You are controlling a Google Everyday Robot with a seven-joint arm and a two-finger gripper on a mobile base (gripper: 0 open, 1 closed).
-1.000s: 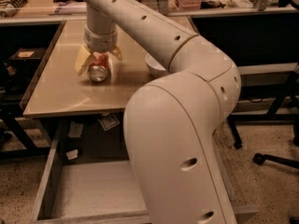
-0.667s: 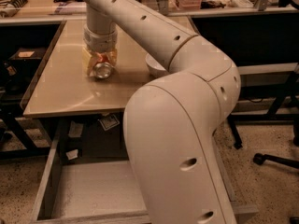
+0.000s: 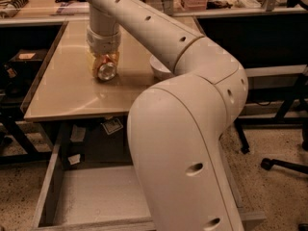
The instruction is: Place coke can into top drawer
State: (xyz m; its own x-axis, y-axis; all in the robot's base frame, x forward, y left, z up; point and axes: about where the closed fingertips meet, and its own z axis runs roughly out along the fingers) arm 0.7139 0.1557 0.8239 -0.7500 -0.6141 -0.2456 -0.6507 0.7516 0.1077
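The pincer [image 3: 105, 66] reaches down onto the tabletop [image 3: 62, 93] at about 10 o'clock, clamped on the coke can [image 3: 107, 72], whose silver end faces the camera. A white bowl [image 3: 159, 69] sits at the can's 3 o'clock; the top drawer [image 3: 96, 192] stands open at 6 o'clock, well apart.

- Lab or workshop: cluttered workbench [image 3: 43, 11] with cables behind, speckled floor [image 3: 269, 143], black chair base [image 3: 284, 165].
- The gripper [image 3: 105, 64] is low over the tan table [image 3: 62, 95], closed around the red-orange coke can [image 3: 107, 71].
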